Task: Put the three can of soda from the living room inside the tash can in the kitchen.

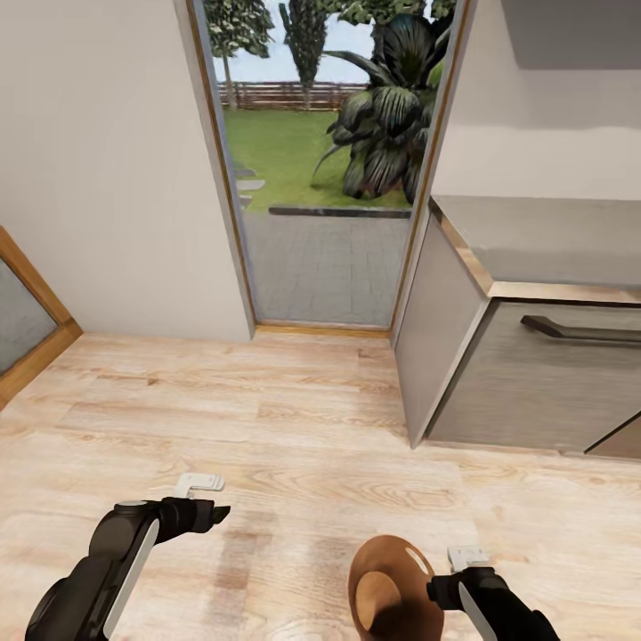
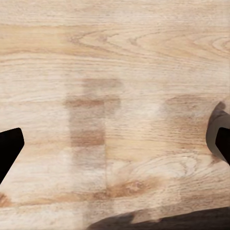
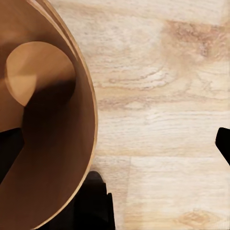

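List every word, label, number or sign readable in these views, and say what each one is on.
None: no text, label, number or sign can be read in any view.
The copper-brown round bin is plain inside and out.
The grey cabinet with the dark bar handle carries no marking.
The pale wood plank floor and the white wall are bare of writing.

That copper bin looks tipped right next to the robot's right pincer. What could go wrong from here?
Three risks, as guesses:
1. The bin shows its inside to the head camera and sits tilted beside the right pincer; a nudge might tip it over or roll it across the wood floor.
2. The grey cabinet stands close ahead on the right; a turn could clip its corner.
3. The left pincer hangs low over the floor and might scrape it.
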You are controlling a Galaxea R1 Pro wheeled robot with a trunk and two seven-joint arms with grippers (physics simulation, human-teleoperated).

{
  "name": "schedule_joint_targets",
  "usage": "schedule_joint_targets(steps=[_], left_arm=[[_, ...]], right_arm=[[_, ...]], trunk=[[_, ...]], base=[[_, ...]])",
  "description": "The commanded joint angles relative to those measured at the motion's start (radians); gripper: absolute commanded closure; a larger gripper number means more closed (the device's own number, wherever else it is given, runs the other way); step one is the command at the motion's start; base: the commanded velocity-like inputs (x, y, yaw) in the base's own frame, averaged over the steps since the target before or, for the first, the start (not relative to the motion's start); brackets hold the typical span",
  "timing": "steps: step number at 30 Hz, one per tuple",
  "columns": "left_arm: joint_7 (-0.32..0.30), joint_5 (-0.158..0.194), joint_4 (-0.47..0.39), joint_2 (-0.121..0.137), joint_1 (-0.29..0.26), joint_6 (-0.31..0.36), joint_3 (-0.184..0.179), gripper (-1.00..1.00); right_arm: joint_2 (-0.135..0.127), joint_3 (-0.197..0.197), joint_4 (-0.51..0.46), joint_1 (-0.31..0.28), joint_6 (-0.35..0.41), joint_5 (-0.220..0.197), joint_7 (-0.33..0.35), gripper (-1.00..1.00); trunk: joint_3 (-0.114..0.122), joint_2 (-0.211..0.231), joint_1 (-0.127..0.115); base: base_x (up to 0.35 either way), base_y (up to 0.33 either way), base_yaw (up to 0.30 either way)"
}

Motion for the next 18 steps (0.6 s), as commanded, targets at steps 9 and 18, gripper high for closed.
schedule_joint_targets(steps=[9, 18], left_arm=[[0.0, 0.0, 0.0, 0.0, 0.0, 0.001, 0.0, -1.0], [0.0, 0.0, 0.0, 0.0, 0.0, 0.001, 0.0, -1.0]], right_arm=[[0.004, 0.001, 0.0, 0.0, 0.0, 0.0, 0.0, -1.0], [0.01, 0.001, 0.001, 0.0, 0.0, 0.0, 0.0, -1.0]], trunk=[[-0.006, -0.014, 0.008], [-0.035, -0.077, 0.042]], base=[[0.0, 0.0, 0.0], [0.0, 0.0, 0.0]])
